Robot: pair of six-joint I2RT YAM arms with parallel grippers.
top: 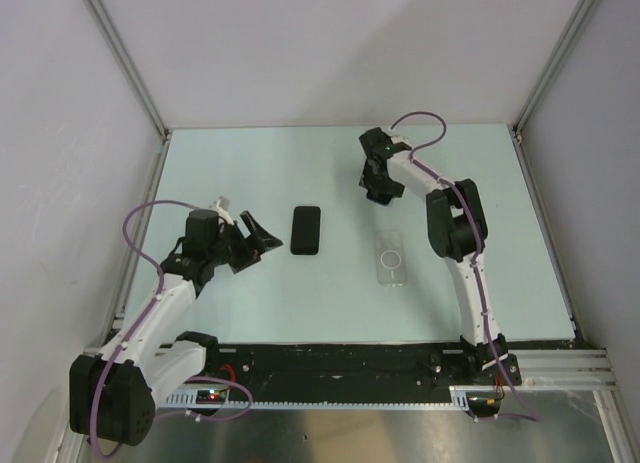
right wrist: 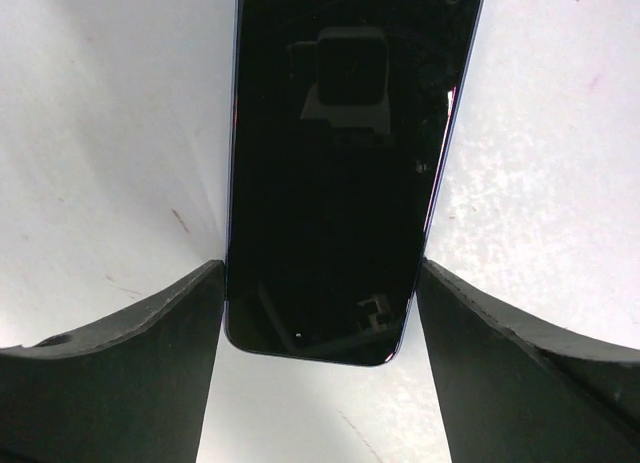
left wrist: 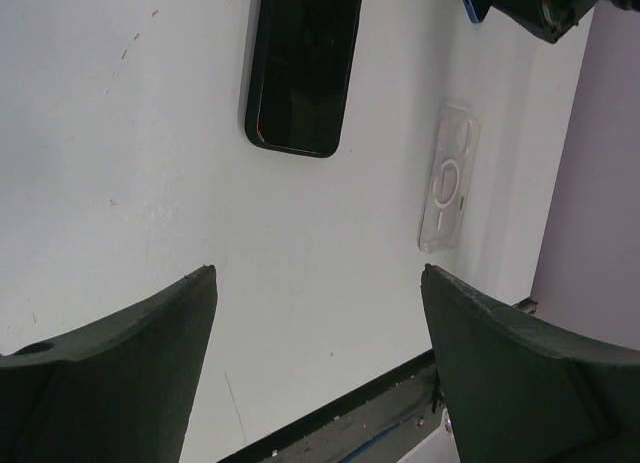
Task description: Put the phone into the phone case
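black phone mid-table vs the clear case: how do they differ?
The black phone is opaque; the phone case is see-through with a white ring mark. In the top view the phone lies left of the case and slightly higher in frame. Both lie flat, ungripped.

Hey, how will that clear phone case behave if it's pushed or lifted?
The clear phone case lies flat, so it should slide rather than tip or roll. It looks like a thin shell, so it is probably light and a little bendy.

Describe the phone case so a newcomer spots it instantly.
On the pale green table, look right of centre. The phone case lies flat there, clear with a white ring mark, unlike the solid black phone to its left.
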